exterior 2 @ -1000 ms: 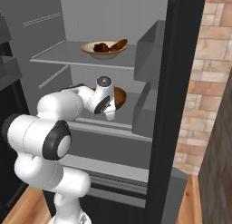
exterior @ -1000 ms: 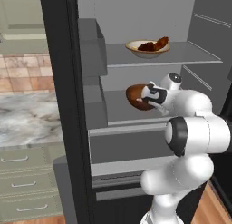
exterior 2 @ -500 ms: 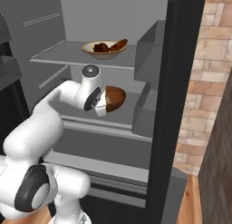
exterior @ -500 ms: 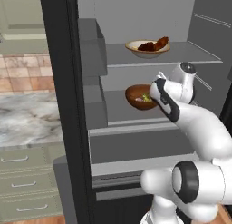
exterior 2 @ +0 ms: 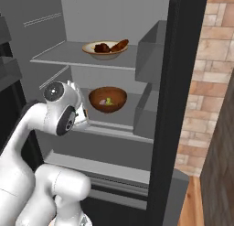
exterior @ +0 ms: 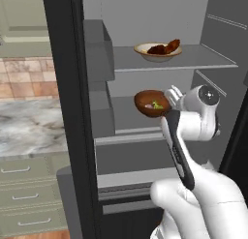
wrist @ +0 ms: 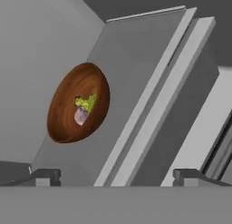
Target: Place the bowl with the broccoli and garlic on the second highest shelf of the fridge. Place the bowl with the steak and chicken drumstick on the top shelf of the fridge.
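A brown wooden bowl (exterior: 151,103) (exterior 2: 108,99) (wrist: 79,103) rests on the second highest shelf of the fridge (exterior: 125,119) (exterior 2: 124,118) (wrist: 136,60). In it lie the broccoli (wrist: 86,101) and a pale garlic clove (wrist: 81,115). The gripper (exterior: 170,95) (wrist: 118,177) is open with nothing in it, just right of the bowl and clear of it. A cream bowl (exterior: 158,50) (exterior 2: 105,49) holding the steak (exterior 2: 101,47) and the chicken drumstick (exterior 2: 119,45) stands on the top shelf (exterior: 203,56) (exterior 2: 59,53).
The fridge (exterior: 72,88) stands open, its black door (exterior 2: 183,83) on the right. Grey side bins (exterior: 99,54) (exterior 2: 153,51) jut in beside both shelves. A marble counter (exterior: 29,126) with green drawers lies to the left; a brick wall (exterior 2: 215,83) is on the right.
The gripper has drawn back from the brown bowl, which stays on the shelf. The arm's elbow has swung down and toward the cameras.
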Motion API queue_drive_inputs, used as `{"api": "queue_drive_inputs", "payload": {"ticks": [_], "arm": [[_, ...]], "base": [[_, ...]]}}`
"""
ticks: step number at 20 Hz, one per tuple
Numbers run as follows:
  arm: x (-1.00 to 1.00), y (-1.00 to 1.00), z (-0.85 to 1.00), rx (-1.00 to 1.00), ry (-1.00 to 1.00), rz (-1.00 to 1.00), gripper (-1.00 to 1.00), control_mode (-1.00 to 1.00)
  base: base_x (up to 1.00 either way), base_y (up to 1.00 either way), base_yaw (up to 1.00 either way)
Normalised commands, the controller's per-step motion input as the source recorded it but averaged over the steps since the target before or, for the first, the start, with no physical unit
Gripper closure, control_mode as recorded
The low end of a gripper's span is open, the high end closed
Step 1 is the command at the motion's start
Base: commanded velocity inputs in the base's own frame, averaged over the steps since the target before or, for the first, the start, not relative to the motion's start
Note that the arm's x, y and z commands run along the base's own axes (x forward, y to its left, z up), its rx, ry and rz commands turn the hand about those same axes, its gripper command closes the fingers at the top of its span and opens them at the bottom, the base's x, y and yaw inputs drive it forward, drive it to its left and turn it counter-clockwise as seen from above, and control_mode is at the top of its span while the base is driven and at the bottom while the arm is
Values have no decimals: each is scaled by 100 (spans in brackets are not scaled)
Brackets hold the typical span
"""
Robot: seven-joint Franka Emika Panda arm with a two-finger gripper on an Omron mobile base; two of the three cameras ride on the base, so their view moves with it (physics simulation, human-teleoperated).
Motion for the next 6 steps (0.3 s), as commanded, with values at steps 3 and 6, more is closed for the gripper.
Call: {"api": "queue_drive_inputs", "payload": {"ticks": [3, 6], "arm": [[-100, 28, 80, -14, -20, 0, -100, -100], [-100, 34, 100, -22, -24, 0, -100, -100]], "base": [[0, 0, 0], [0, 0, 0]]}}
